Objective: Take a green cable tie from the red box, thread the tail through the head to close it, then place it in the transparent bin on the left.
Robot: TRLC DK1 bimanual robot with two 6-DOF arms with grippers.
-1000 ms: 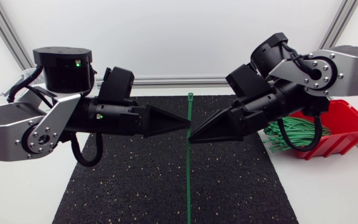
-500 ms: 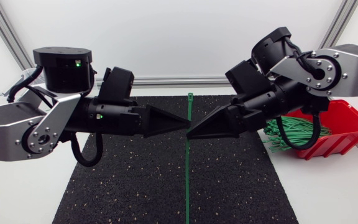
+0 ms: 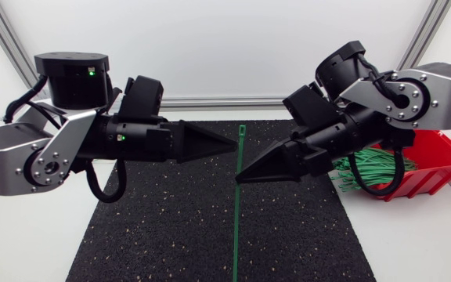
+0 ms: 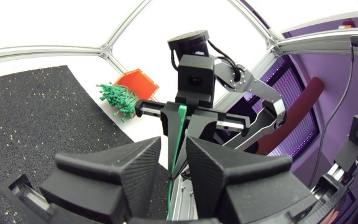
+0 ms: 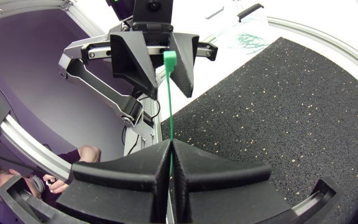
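A long green cable tie (image 3: 237, 227) hangs upright over the black mat. My right gripper (image 3: 238, 178) is shut on it partway down the strap. The right wrist view shows the strap (image 5: 168, 106) rising out of the closed fingers (image 5: 135, 168), with the tie's head on top. My left gripper (image 3: 232, 146) is level with the tie's upper part and just left of it. In the left wrist view its fingers (image 4: 138, 165) stand apart, and the strap (image 4: 179, 124) runs through the gap untouched. The red box (image 3: 429, 160) holds several green ties (image 3: 366, 168). The transparent bin (image 5: 247, 38) lies behind my left arm.
The black speckled mat (image 3: 171, 227) covers the middle of the white table (image 3: 413, 243). The red box stands at its right edge, under my right arm. Both arms hover above the mat, tips almost meeting at its centre line.
My right gripper has shut on the tie's strap. My left gripper has opened, let go of the tie and risen slightly. The tie now tilts a little.
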